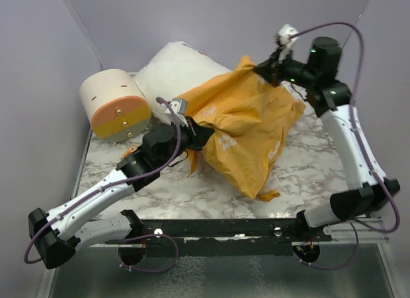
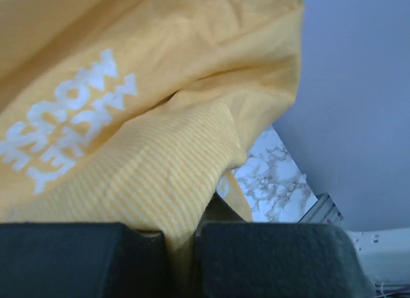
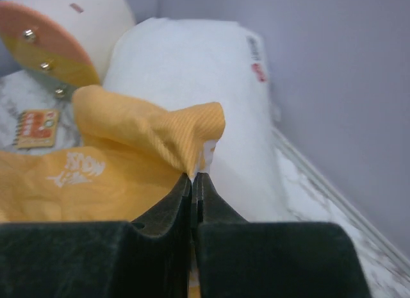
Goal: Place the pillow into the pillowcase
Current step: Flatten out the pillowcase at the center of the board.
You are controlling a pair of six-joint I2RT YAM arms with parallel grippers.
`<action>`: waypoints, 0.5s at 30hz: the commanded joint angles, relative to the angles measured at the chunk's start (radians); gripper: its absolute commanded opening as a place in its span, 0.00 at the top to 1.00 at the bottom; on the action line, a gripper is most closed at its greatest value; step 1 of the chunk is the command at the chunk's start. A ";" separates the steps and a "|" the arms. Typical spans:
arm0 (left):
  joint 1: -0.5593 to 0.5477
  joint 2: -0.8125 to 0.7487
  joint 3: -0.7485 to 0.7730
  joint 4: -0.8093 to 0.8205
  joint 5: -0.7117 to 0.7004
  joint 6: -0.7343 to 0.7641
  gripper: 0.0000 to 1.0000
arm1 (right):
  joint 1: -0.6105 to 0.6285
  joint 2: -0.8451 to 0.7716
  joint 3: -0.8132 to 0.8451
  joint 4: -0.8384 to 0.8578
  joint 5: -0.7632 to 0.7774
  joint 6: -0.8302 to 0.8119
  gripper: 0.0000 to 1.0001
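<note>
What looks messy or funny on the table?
The orange pillowcase is crumpled in a heap, pinched by the left claw and right claw. The white pillow lies behind it, mostly uncovered. Nothing looks torn or spilled.

Cylinder [image 1: 115,106] on its side at far-left corner of tabletop [image 1: 307,176], close to left wall [image 1: 38,54]. Body cream. Flat end face [image 1: 122,118] banded orange over yellow, pale strip at bottom, 3 small metal studs [image 3: 45,65] in row. Tabletop white marble, grey veins. Walls plain lilac.

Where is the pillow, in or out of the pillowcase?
Out, as far as visible: the pillow lies bare behind the bunched pillowcase.
</note>
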 commanded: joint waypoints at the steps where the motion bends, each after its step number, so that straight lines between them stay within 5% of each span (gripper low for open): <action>1: 0.008 0.170 0.212 0.006 0.085 0.184 1.00 | -0.223 -0.235 -0.156 0.111 0.012 0.034 0.99; 6: 0.013 0.456 0.555 -0.093 0.220 0.308 1.00 | -0.396 -0.431 -0.318 0.084 0.079 -0.002 0.99; 15: 0.017 0.974 1.157 -0.294 0.317 0.404 1.00 | -0.461 -0.648 -0.582 0.061 0.428 -0.036 0.99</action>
